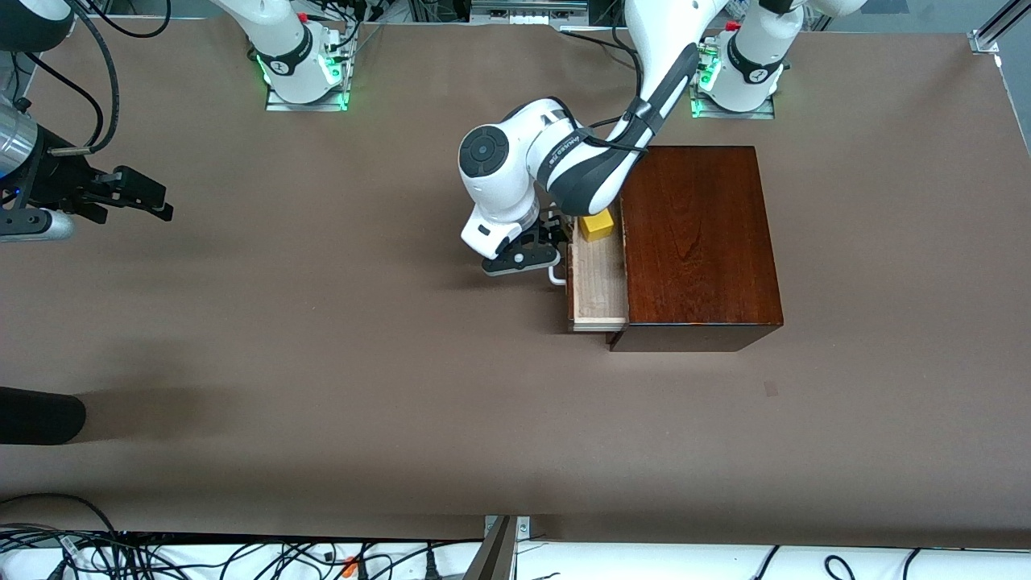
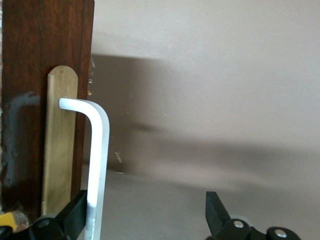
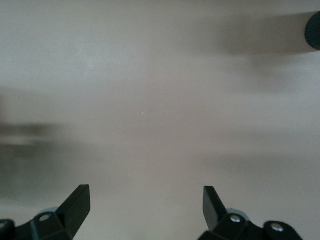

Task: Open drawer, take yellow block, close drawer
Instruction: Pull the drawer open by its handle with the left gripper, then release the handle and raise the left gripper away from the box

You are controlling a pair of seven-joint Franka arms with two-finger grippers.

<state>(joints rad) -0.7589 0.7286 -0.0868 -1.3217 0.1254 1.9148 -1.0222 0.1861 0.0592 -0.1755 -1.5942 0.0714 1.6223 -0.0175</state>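
The dark reddish-brown box (image 1: 697, 242) stands toward the left arm's end of the table. Its pale-wood drawer (image 1: 598, 282) is pulled partly out. The yellow block (image 1: 598, 225) lies in the drawer at the end farther from the front camera. My left gripper (image 1: 558, 242) is at the white handle (image 1: 556, 275) and is open. In the left wrist view the left gripper (image 2: 145, 215) has the handle bar (image 2: 97, 160) just inside one finger (image 2: 75, 215), with a wide gap to the other finger. My right gripper (image 1: 149, 197) waits open and empty over bare table, as its wrist view (image 3: 145, 205) shows.
A black rounded object (image 1: 40, 415) lies at the table's edge at the right arm's end, nearer to the front camera. Cables run along the front edge (image 1: 242, 556). The left arm's forearm (image 1: 596, 169) hangs over the drawer's farther end.
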